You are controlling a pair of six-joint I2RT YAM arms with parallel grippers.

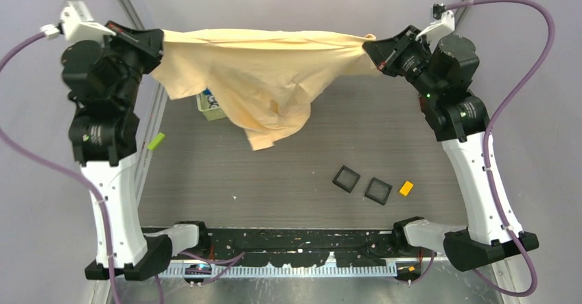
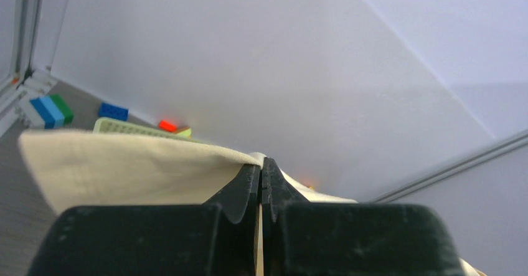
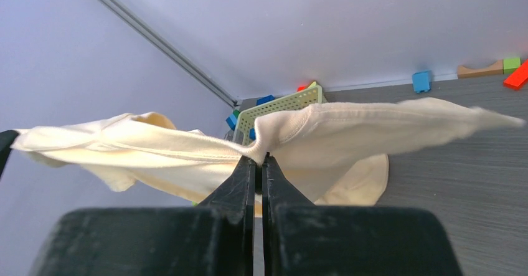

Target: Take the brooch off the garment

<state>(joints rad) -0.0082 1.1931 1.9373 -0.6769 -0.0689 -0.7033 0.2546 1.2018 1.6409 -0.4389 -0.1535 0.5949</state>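
I see a grey, wood-grained desk. A soft cream knit garment hangs stretched along its far edge, sagging in loose folds mid-span. My left gripper pinches the cloth at the far-left corner and my right gripper at the far-right, black jaws clamped tight. Two black square trays sit toward the near-right corner. The brooch seems to be a tiny pale speck on bare desk by the near edge, but it is too small to be sure.

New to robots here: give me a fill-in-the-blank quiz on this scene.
1. The left gripper and right gripper each stand ___ on the pale yellow cloth garment.
2. Black square trays on the grey table number ___.
3. The small orange block lies to the ___ of those trays.
Missing: shut; two; right.
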